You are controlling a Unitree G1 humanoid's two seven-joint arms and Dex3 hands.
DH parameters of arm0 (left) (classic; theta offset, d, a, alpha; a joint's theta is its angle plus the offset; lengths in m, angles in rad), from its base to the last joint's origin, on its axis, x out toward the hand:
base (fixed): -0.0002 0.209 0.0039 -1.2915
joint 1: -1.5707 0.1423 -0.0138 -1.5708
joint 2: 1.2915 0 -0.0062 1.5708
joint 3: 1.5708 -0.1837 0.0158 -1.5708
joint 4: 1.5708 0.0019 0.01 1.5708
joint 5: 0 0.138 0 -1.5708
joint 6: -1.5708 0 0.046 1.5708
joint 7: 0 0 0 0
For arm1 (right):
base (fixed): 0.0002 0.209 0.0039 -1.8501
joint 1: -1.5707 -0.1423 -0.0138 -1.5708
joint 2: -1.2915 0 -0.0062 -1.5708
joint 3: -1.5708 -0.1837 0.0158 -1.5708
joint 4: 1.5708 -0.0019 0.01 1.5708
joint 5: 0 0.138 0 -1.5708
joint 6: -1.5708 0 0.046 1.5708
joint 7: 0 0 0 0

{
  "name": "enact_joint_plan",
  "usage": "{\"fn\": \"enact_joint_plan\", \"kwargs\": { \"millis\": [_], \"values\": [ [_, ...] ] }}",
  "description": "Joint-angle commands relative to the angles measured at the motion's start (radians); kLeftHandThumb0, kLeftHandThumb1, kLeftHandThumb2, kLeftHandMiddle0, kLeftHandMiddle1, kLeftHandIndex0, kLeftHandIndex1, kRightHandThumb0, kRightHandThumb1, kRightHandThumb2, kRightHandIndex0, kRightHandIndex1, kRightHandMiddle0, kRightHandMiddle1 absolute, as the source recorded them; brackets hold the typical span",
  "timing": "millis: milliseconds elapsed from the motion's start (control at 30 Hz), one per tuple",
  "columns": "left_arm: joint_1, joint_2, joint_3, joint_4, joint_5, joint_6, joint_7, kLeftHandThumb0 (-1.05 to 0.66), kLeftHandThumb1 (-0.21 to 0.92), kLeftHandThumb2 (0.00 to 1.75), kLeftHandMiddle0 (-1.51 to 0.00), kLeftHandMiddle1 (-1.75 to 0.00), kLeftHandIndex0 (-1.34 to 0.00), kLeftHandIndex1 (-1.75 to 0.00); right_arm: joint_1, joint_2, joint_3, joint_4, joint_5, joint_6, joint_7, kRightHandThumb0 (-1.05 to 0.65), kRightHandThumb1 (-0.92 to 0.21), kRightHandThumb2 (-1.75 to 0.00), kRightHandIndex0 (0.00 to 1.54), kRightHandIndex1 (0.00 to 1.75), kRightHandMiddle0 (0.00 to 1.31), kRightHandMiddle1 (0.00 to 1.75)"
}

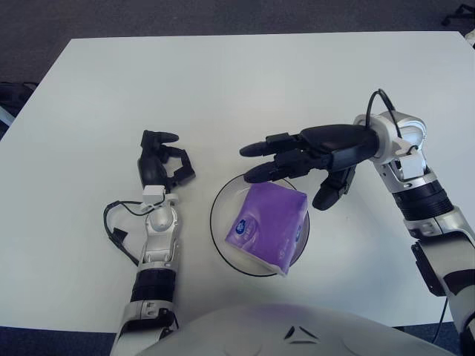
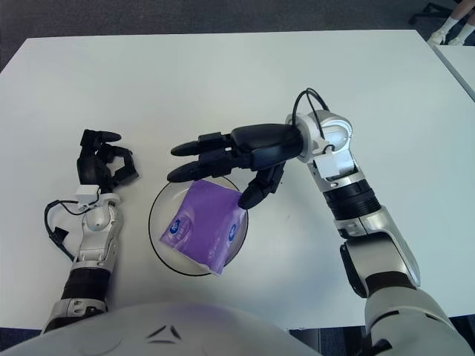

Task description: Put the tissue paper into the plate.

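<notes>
A purple tissue pack (image 1: 269, 226) lies tilted in a clear glass plate (image 1: 222, 236) near the table's front edge; it also shows in the right eye view (image 2: 205, 225). My right hand (image 1: 286, 159) hovers just above the far side of the plate, fingers spread and pointing left, holding nothing. It is close over the pack's far edge. My left hand (image 1: 165, 165) shows to the left of the plate, fingers loosely curled, holding nothing.
The white table (image 1: 223, 89) stretches bare behind the plate. A black cable (image 1: 119, 222) loops beside my left forearm. Dark floor lies beyond the table's far edge.
</notes>
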Motion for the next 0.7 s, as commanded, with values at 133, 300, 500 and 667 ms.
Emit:
{"fn": "enact_joint_plan", "kwargs": {
  "millis": [133, 300, 500, 667],
  "values": [
    [0.187, -0.019, -0.035, 0.106, 0.042, 0.047, -0.006, -0.01, 0.36, 1.26, -0.61, -1.65, -0.37, -1.75, 0.144, -0.017, -0.113, -0.092, -0.043, 0.239, -0.231, -0.99, -0.92, -0.74, 0.0, 0.0, 0.0, 0.0],
    [0.189, -0.013, -0.043, 0.1, 0.038, 0.031, -0.019, -0.01, 0.32, 1.31, -0.63, -1.68, -0.38, -1.75, 0.17, 0.145, -0.171, 0.011, -0.002, 0.11, -0.336, -1.0, -0.92, -0.88, 0.0, 0.0, 0.0, 0.0],
    [0.197, -0.012, -0.051, 0.079, 0.045, 0.041, -0.02, -0.01, 0.3, 1.36, -0.64, -1.73, -0.39, -1.75, 0.187, 0.238, -0.191, 0.207, -0.027, 0.157, -0.418, -0.97, -0.92, -1.03, 0.0, 0.0, 0.0, 0.0],
    [0.203, -0.019, -0.056, 0.054, 0.042, 0.066, -0.018, -0.01, 0.27, 1.4, -0.66, -1.74, -0.4, -1.75, 0.213, 0.218, -0.254, 0.093, -0.038, 0.248, -0.536, -0.96, -0.92, -1.11, 0.0, 0.0, 0.0, 0.0]
  ]
}}
